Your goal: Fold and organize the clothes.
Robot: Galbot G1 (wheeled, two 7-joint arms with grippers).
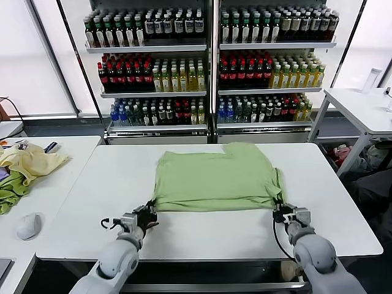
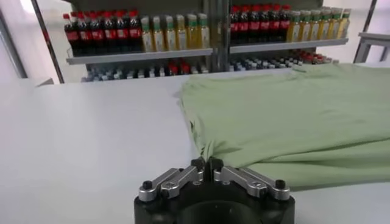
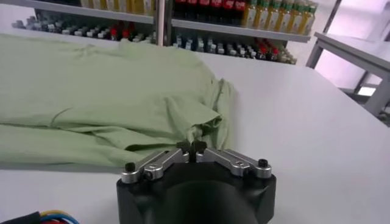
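A light sage-green T-shirt [image 1: 214,177] lies partly folded in the middle of the white table [image 1: 202,236]. No printed graphic shows. My left gripper [image 1: 149,212] is shut on the shirt's near left corner, seen in the left wrist view [image 2: 206,162] with cloth [image 2: 292,122] pinched between the tips. My right gripper [image 1: 281,210] is shut on the near right corner, seen in the right wrist view [image 3: 191,147] with a fold of cloth [image 3: 109,91] rising from the tips. Both grippers sit low at the table's front part.
A pale yellow garment [image 1: 30,160] and darker green cloth [image 1: 11,193] lie on the side table at left, with a white mouse [image 1: 28,225]. Shelves of bottles [image 1: 208,61] stand behind the table. Another white table [image 1: 361,107] stands at the right.
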